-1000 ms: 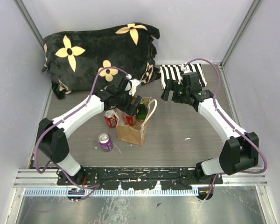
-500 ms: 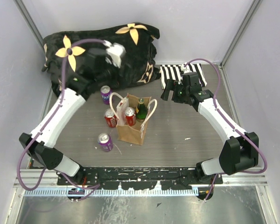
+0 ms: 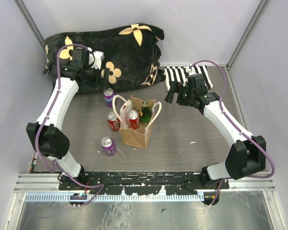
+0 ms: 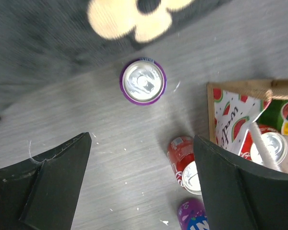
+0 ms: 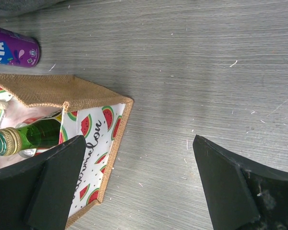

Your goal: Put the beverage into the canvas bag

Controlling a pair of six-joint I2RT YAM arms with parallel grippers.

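Note:
The tan canvas bag (image 3: pixel 134 130) stands upright mid-table with cream handles. It holds a red can (image 3: pixel 133 119) and a green bottle (image 3: pixel 145 113). Outside it are a purple can (image 3: pixel 108 96) upright behind it, a red can (image 3: pixel 114 121) against its left side and another purple can (image 3: pixel 108 145) in front. My left gripper (image 3: pixel 95 75) is open and empty, high over the blanket's edge, above and left of the rear purple can (image 4: pixel 143 81). My right gripper (image 3: pixel 175 96) is open and empty, right of the bag (image 5: pixel 98 139). The bottle also shows in the right wrist view (image 5: pixel 29 136).
A black flowered blanket (image 3: pixel 129 52) lies bunched along the back. A black-and-white striped cloth (image 3: pixel 175 75) lies at the back right under my right arm. Grey walls close in the left, right and back sides.
My left arm has swung away from the bag to the back left, uncovering the rear purple can. The right arm has not moved.

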